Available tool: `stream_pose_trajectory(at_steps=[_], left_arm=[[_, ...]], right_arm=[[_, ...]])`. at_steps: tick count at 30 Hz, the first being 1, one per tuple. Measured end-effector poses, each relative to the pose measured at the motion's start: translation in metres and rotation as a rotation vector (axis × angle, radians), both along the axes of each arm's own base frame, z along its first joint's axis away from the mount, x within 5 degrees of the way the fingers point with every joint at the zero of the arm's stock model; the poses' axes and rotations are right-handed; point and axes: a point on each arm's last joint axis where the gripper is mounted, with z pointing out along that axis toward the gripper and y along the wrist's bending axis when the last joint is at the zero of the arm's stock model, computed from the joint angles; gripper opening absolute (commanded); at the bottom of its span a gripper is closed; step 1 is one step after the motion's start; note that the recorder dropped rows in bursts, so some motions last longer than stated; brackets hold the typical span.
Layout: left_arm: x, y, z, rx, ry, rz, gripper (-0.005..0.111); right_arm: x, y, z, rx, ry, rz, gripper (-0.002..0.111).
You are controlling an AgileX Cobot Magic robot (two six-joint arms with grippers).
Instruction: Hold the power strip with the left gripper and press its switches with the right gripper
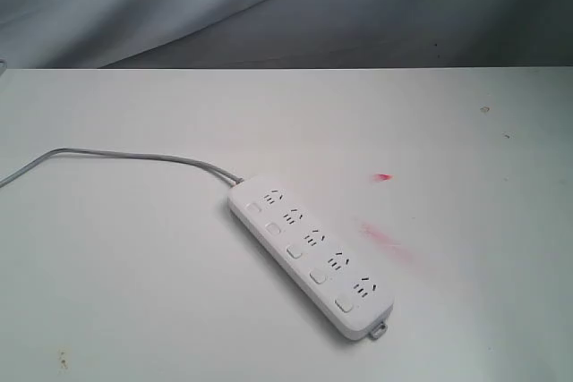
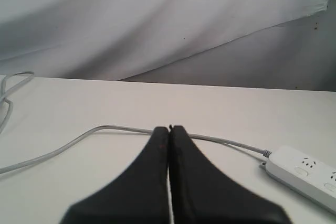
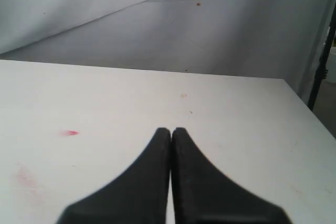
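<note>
The white power strip (image 1: 309, 252) lies diagonally on the white table, its grey cord (image 1: 125, 155) running off to the left. Its switches (image 1: 295, 251) form a row of small square buttons along the strip's left edge. Neither arm shows in the exterior view. In the left wrist view my left gripper (image 2: 169, 128) is shut with nothing in it; the cord (image 2: 105, 128) runs behind its tips and one end of the strip (image 2: 307, 174) lies off to the side. My right gripper (image 3: 171, 129) is shut and empty over bare table; the strip is out of that view.
A small red mark (image 1: 383, 177) and a faint pink smear (image 1: 387, 241) lie on the table (image 1: 134, 292) right of the strip. A grey cloth backdrop (image 1: 269, 6) hangs behind the table's far edge. A dark stand (image 3: 323, 56) is beyond the table's corner.
</note>
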Motion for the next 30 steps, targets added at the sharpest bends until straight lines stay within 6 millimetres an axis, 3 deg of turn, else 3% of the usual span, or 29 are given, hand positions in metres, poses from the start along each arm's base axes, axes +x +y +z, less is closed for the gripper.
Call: stream_pose_trajectory(at_steps=[11,15,19,26,30], left_arm=[[0.0,0.0,0.0,-0.006,0.001,-0.001,0.0],[0.0,-0.001,0.007,-0.129,-0.058,-0.002,0.0],[-0.001,-0.002,0.012,-0.276,-0.053,-0.012,0.0],[-0.002,-0.007,0.061,-0.407,-0.047,-0.057,0.0],[0.008,-0.013,0.094,-0.399,0.062,-0.097,0.0]], right_arm=[[0.0,0.0,0.003,0.008,-0.03,0.002,0.0],[0.001,0.002,0.017,0.247,-0.16,0.007,0.0],[-0.001,0.002,0.025,0.409,-0.168,0.007,0.0],[-0.004,0.007,0.069,0.496,-0.103,0.062,0.0],[0.002,0.017,0.099,0.538,0.013,0.142,0.0]])
